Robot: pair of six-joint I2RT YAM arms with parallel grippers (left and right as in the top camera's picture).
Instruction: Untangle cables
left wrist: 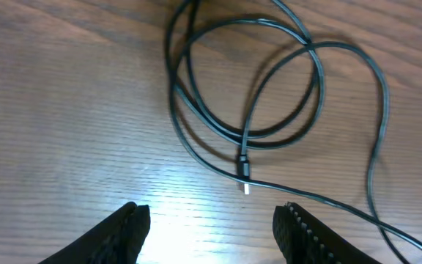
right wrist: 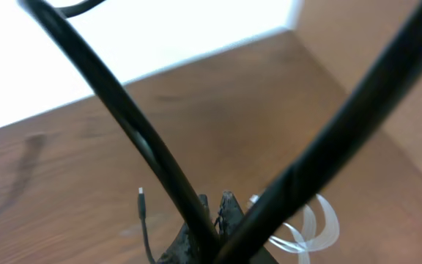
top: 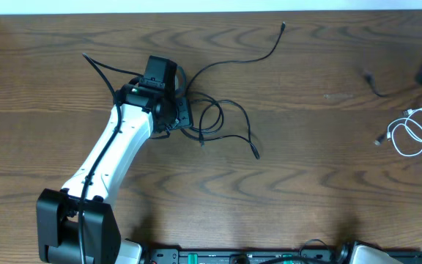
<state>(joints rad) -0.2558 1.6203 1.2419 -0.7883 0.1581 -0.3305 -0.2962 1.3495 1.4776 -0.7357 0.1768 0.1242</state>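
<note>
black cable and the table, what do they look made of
The black cable looks like matte rubber or plastic, bending in soft loops; its plug tip glints like metal. The table: wood or wood-look laminate, grain visible, glossy under glare.

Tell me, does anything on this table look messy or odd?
Yes. The black cables lie looped over one another in a tangle, just ahead of the left gripper. The white cable sits coiled by itself, far off to the right.

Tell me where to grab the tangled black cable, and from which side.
Likely just behind the black cable's small plug, from above with the open left end effector. That free end lies flat at the loop's edge, nearest the fingers, but it crosses another strand.
</note>
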